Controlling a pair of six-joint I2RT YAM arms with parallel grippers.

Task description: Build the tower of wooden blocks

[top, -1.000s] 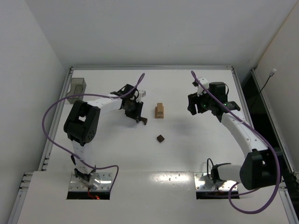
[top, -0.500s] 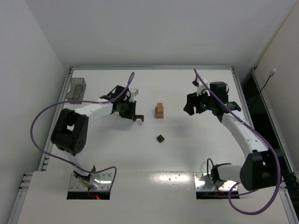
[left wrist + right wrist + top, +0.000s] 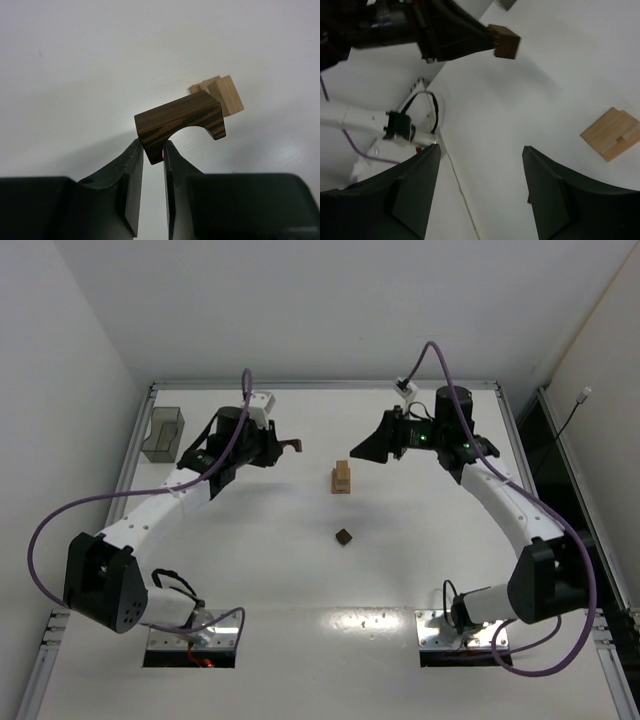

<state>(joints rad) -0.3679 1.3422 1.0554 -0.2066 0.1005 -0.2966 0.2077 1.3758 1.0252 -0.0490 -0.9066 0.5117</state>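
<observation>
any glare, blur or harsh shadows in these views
Top external: even light, faint shadows, one small glare patch on the table at its near edge. Left wrist: the dark arch block is sharp, with a soft shadow beneath. Right wrist: fingers of the right gripper are dark silhouettes.

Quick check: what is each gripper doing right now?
Left gripper: closed on the dark arch block.
Right gripper: open, holding nothing.
</observation>
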